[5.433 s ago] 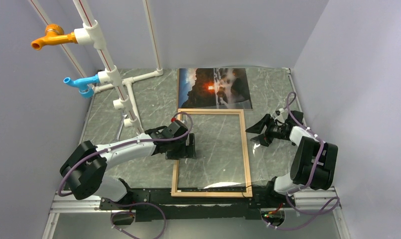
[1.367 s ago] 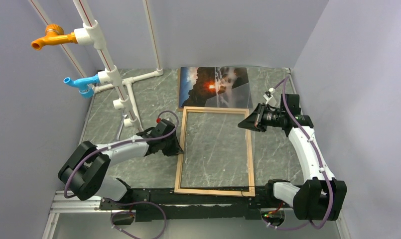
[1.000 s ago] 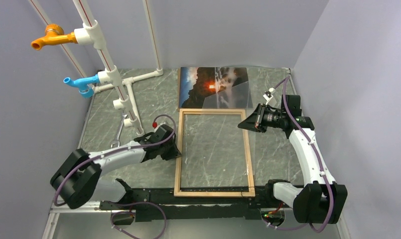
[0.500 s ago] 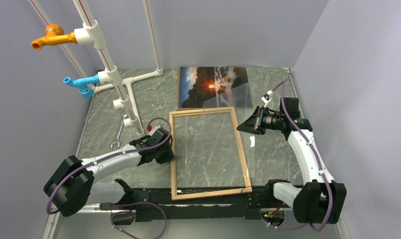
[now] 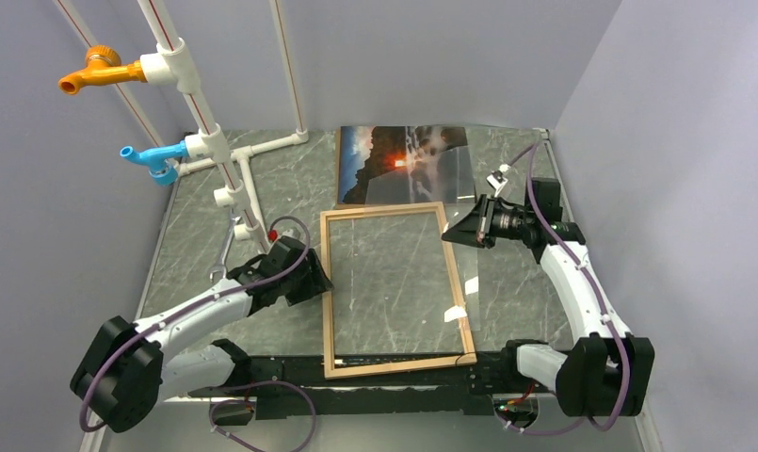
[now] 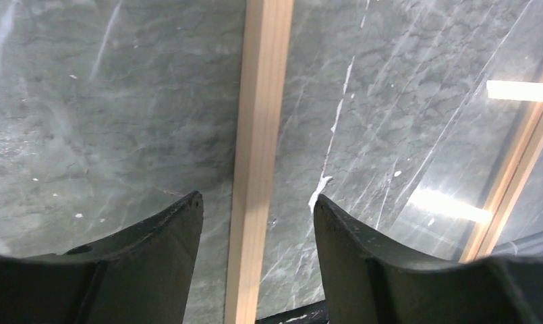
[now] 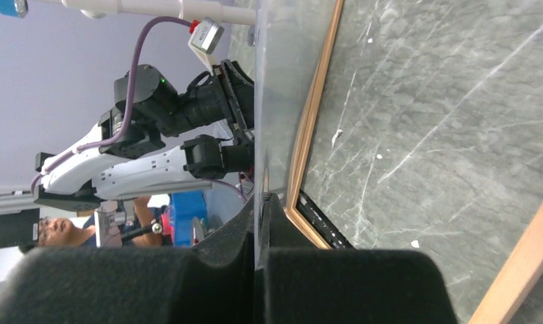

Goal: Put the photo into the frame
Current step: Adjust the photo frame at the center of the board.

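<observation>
The frame (image 5: 384,209) lies flat on the grey marble surface (image 5: 516,301), in the middle of the workspace. Its long sides run roughly from 6 to 12 o'clock, and the far end leans a little toward 11. The photo (image 5: 394,165) lies face up at 12 o'clock from the frame, just beyond its far strip and close to the back wall. It is outside the frame, and neither hand touches it.

The left hand (image 5: 314,280) sits at 9 o'clock from the frame's centre, low over the left wooden strip. In the left wrist view the hand (image 6: 256,199) is spread wide. Its two dark fingers (image 6: 154,256) stand on either side of the strip (image 6: 258,135), with bare marble showing in the gap on each side, so it grips nothing.

The right hand (image 5: 461,233) is at about 2 o'clock from the frame's centre, beside the far end of the right strip. In the right wrist view the hand (image 7: 258,202) is pinched tight on the edge of a thin clear pane (image 7: 282,67), with the frame's strip (image 7: 307,128) just past it. From above, the pane (image 5: 450,174) shows as a pale sheen across the right part of the photo. Whether its lower edge rests on the frame I cannot tell.

White pipes (image 5: 229,174) with an orange tap (image 5: 92,71) and a blue tap (image 5: 153,158) stand at 10 o'clock.
</observation>
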You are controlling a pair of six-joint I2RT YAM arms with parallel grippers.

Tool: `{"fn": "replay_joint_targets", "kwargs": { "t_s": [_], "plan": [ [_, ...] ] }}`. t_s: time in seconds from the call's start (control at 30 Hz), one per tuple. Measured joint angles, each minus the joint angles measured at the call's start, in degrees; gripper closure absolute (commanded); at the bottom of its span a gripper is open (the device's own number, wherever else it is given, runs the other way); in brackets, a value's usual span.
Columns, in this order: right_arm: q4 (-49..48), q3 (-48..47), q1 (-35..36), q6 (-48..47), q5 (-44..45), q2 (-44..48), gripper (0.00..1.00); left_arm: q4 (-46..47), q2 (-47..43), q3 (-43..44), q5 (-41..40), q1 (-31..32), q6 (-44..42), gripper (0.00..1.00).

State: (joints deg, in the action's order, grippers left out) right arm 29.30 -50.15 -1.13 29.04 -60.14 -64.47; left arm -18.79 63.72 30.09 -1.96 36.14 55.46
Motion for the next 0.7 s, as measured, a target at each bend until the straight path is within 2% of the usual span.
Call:
{"fn": "replay_joint_targets", "kwargs": {
  "t_s": [0.33,0.7],
  "plan": [
    [-3.72,-0.02,8.92,1.97,0.09,-4.98,1.00,-0.28,-4.55,-5.27,4.63,-4.90,-2.78,0.50],
    [-7.48,0.39,12.31,4.04,1.86,-6.12,1.00,0.39,-2.73,-5.86,6.36,-5.42,-5.11,0.57]
  ]
}}
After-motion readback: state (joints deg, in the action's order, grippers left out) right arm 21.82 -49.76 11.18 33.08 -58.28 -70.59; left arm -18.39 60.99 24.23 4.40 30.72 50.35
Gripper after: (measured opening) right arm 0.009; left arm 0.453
